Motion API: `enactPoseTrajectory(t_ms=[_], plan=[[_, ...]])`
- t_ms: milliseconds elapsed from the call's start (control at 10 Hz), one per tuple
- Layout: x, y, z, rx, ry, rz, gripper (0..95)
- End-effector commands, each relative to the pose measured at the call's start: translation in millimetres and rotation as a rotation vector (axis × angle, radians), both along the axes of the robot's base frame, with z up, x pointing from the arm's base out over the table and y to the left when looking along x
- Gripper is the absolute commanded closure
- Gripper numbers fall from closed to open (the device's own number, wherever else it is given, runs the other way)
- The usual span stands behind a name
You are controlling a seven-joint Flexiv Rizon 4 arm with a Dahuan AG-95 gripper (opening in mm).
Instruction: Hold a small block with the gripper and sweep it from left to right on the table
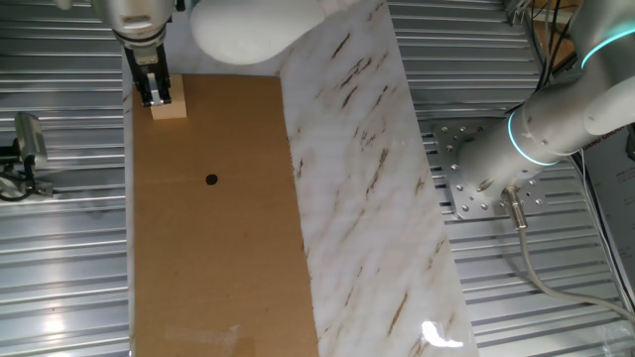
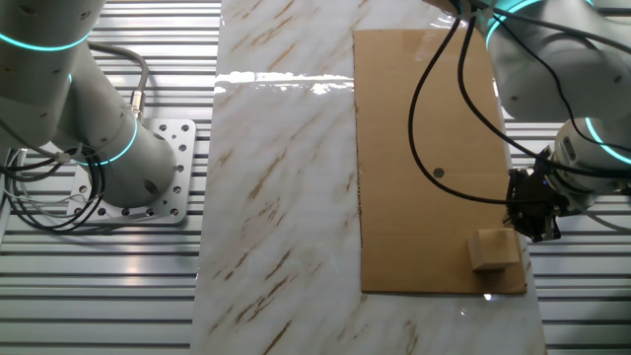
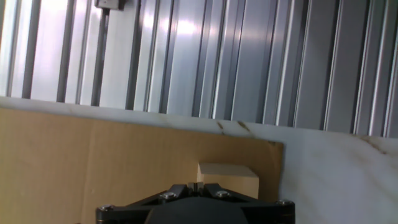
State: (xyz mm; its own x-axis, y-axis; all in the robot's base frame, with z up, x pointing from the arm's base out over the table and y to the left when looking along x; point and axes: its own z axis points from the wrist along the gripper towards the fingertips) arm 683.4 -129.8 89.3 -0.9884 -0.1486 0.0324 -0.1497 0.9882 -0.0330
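Gripper (image 1: 156, 96) sits at the small block (image 1: 170, 104) (clamped or just touching, can't tell), at the table's (image 1: 218, 258) board corner, open board ahead.

Pale tan small block (image 1: 170, 106), brown board (image 1: 218, 248) with black dot (image 1: 210, 179), white brown-veined marble strip (image 1: 367, 198)

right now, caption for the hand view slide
Gripper poised at the small block near the cardboard's corner, ribbed metal beyond.
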Motion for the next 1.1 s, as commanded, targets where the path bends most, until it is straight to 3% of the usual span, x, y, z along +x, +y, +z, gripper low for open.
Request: enactPoseTrajectory(t_ms=[100,400,800,1100], plan=[[0.1,0.0,-0.4,0.002,0.0,0.002,95.0],[-0.1,0.0,-0.5,0.024,0.006,0.007,95.0],[-0.1,0.0,-0.5,0.026,0.007,0.01,95.0],[-0.1,0.0,-0.5,0.019,-0.002,-0.049,95.0]])
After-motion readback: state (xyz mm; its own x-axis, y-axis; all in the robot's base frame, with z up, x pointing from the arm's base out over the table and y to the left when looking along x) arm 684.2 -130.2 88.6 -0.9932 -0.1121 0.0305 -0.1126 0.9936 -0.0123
